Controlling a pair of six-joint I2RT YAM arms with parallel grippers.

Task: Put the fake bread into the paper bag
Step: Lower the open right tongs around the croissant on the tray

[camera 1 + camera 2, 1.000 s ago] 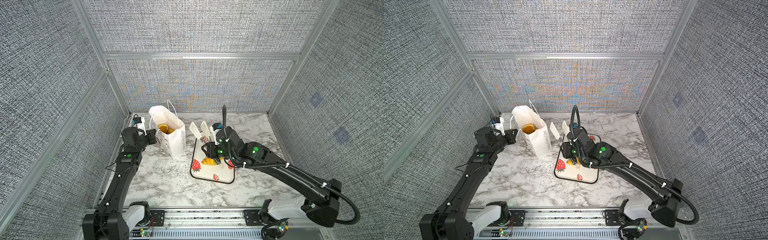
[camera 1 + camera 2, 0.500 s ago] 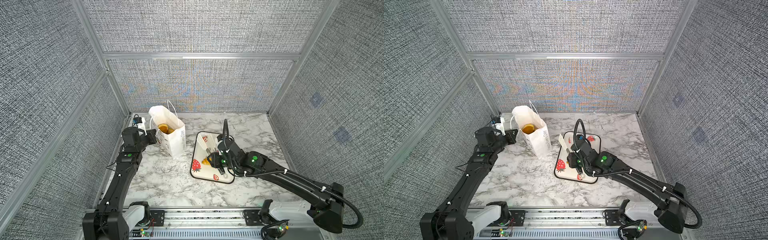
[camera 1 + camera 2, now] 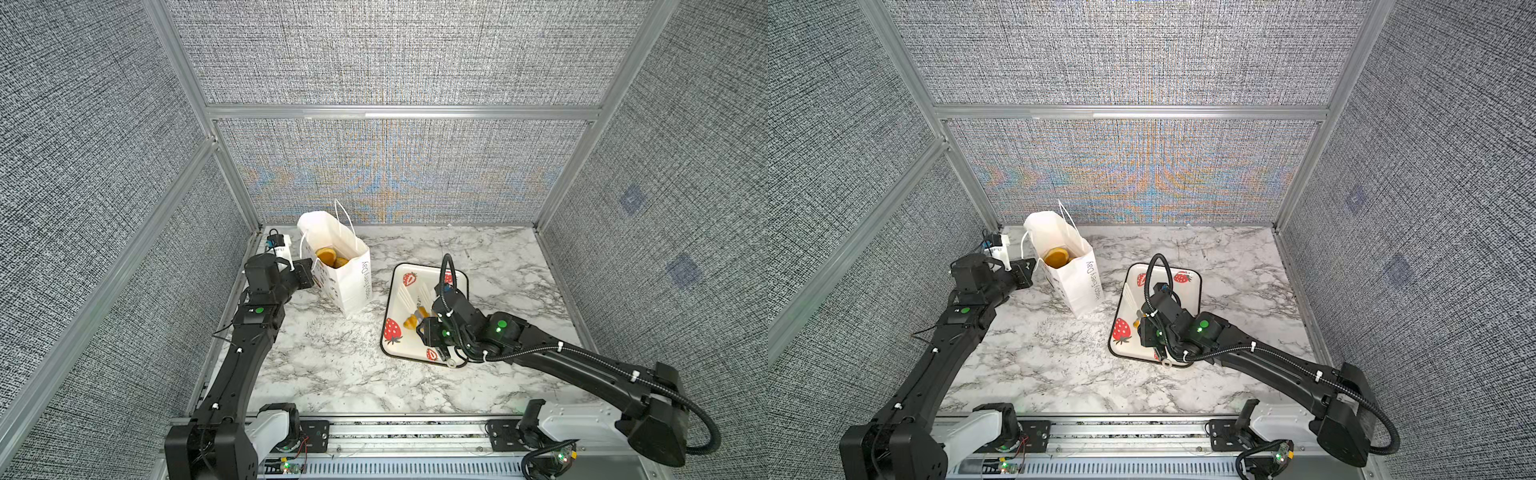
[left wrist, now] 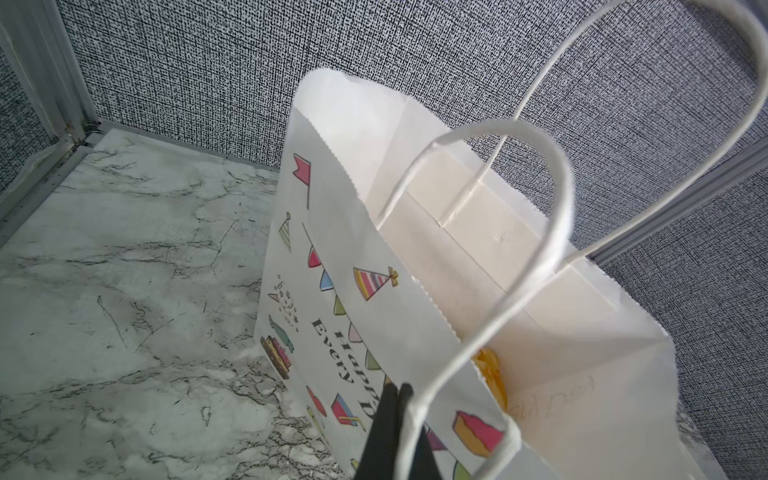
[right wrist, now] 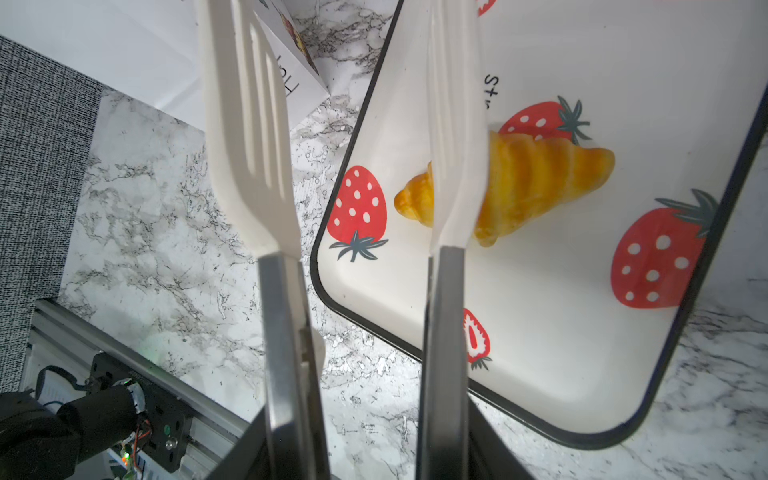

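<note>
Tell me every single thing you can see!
paper bag: one, white with colourful pictures, standing back left.
bread in the bag: at least two, golden, inside.
tray: one, white with red strawberries, right of the bag.
croissant: one, golden, on the tray.
tongs: one pair, white and grey, over the tray.
table: one, white marble, under everything.
camera mount: one, white, on the left arm's wrist.
walls: three, grey woven, around the table.
left arm, right arm: two, black, from the front.
left hand: one, black, shut at the bag's side.
right hand: one, black, shut on the tongs.

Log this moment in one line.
left tool: shut on paper bag handle | right tool: holds open tongs over croissant on tray
</note>
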